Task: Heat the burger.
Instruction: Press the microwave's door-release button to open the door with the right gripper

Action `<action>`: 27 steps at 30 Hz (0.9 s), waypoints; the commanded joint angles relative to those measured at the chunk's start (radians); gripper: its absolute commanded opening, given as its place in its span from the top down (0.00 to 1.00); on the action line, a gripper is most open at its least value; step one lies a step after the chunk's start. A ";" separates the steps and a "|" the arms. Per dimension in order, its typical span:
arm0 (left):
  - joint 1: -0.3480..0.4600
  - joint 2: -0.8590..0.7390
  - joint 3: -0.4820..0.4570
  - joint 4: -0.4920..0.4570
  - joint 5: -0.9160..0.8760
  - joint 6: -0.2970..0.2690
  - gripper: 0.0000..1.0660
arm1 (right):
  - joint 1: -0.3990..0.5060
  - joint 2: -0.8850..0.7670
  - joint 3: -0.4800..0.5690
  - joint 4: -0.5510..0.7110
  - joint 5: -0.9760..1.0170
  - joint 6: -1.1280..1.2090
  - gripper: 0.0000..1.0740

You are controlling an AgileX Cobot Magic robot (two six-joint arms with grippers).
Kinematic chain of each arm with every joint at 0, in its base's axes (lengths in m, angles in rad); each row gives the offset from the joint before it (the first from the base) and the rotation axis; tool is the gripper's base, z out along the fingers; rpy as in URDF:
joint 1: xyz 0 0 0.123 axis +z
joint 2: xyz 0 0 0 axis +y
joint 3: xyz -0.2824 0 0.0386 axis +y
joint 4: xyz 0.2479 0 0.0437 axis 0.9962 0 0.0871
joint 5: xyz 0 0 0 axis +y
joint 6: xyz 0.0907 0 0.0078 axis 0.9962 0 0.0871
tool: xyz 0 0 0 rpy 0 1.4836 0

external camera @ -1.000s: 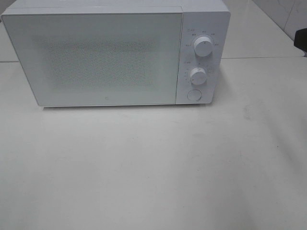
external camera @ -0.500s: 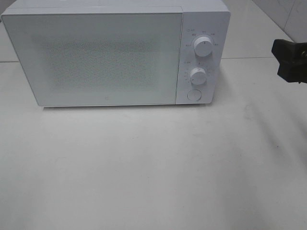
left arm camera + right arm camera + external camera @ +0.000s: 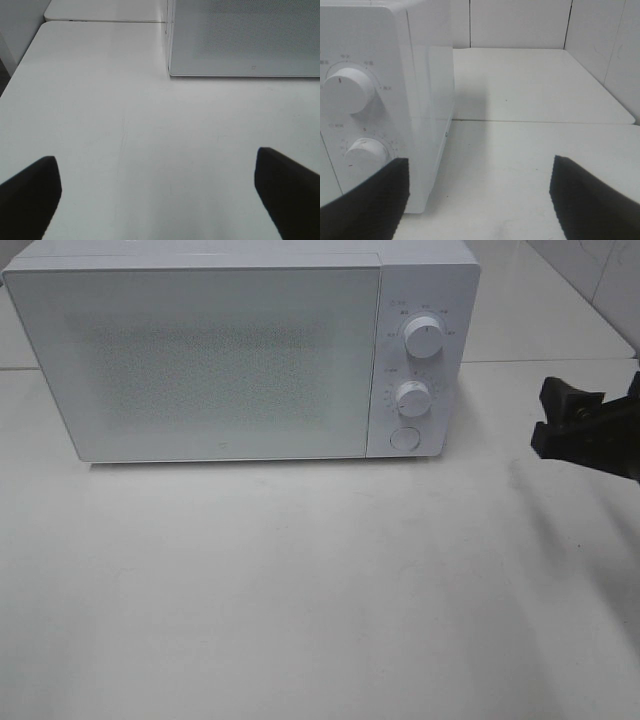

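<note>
My right hand (image 3: 545,418) hangs wide open and empty beside the microwave's (image 3: 230,355) knob side. My left hand (image 3: 159,200) is spread open and empty over the tabletop (image 3: 300,590). The microwave door (image 3: 200,360) is shut, and I cannot tell where the burger is.

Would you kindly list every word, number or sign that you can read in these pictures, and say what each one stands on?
No text here can be read for certain.
Markings around the upper knob of the microwave: too small and blurred to read.
Markings around the lower knob: also blurred.
Small mark low on the door: too tiny to read.
</note>
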 commanded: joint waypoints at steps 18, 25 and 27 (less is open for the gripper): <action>0.002 -0.019 0.004 0.000 0.001 -0.006 0.08 | 0.427 0.235 -0.097 0.369 -0.166 -0.064 0.30; 0.002 -0.019 0.004 0.000 0.001 -0.006 0.08 | 0.487 0.276 -0.133 0.438 -0.162 -0.094 0.30; 0.002 -0.019 0.004 0.000 0.001 -0.006 0.08 | 0.494 0.276 -0.137 0.441 -0.161 -0.093 0.30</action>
